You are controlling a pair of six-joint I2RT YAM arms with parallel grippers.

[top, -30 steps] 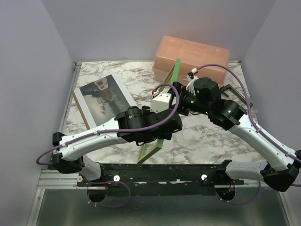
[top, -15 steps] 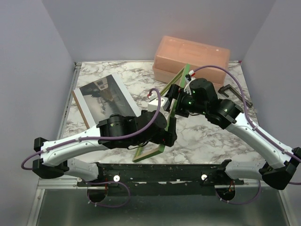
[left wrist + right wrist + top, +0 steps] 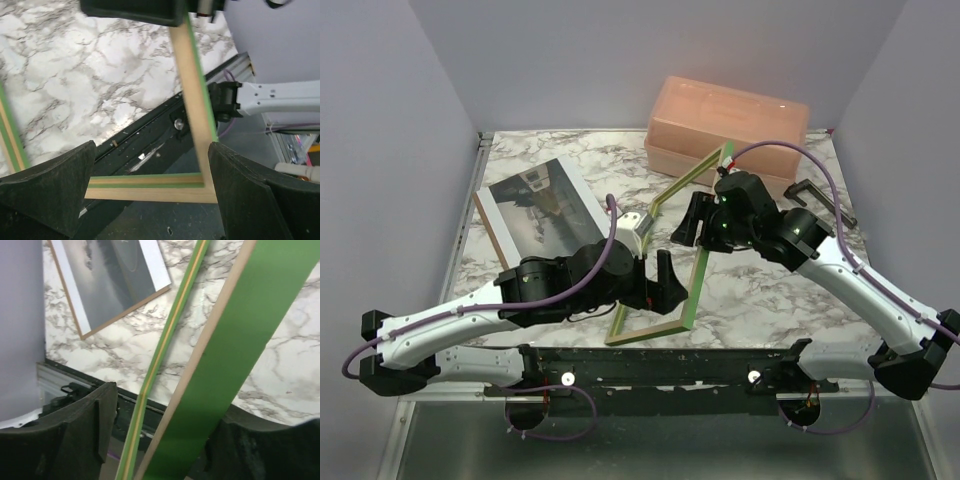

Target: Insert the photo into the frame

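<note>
The frame (image 3: 696, 290), green with pale wood, stands tilted on its long left bar, its right bar raised, its top corner up near the peach box. My right gripper (image 3: 692, 225) reaches round its right bar. In the right wrist view the green bar (image 3: 235, 340) lies against one finger, with a gap to the other, so the gripper (image 3: 167, 405) is open. My left gripper (image 3: 660, 278) is open wide beside the frame's lower part; the near corner (image 3: 150, 185) shows between its fingers (image 3: 60, 185). The photo (image 3: 542, 205) lies face up at the left on a brown panel (image 3: 492, 235).
A peach plastic box (image 3: 730, 120) stands at the back right. A dark metal bracket (image 3: 820, 195) lies right of my right arm. A black rail (image 3: 650, 360) runs along the table's near edge, and grey walls close in the left, right and back.
My left gripper opened and let go of the frame. The frame tipped further over to the right. My right gripper's jaws narrowed around the right bar.
</note>
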